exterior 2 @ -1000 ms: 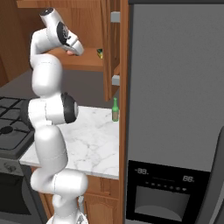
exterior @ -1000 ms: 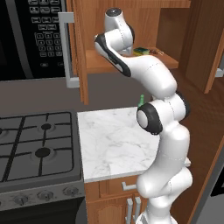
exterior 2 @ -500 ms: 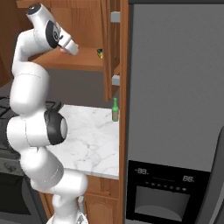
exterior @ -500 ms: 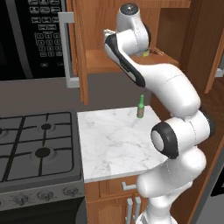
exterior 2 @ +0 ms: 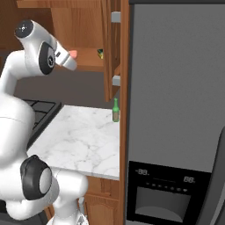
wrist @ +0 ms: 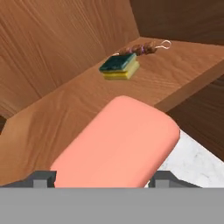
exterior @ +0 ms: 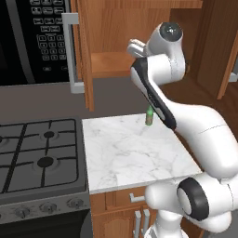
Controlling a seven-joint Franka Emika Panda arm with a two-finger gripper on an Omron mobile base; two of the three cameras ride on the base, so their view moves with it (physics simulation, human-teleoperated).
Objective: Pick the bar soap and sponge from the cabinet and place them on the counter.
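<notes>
**Soap bar clamped at the cabinet's edge**

In the hand view, the gripper (wrist: 99,178) has its 2 fingertips cut off by the frame's bottom, closed on the bar soap (wrist: 118,142), whose long axis runs away from the camera toward the shelf. Behind it, the sponge (wrist: 119,66) lies flat, green layer up, on the cabinet (wrist: 52,35) shelf beside a small brown item (wrist: 141,48) too small to identify. The right base view shows just the soap's pink tip past the wrist, above the counter (exterior 2: 74,136), where a green bottle (exterior 2: 116,110) stands.
</notes>
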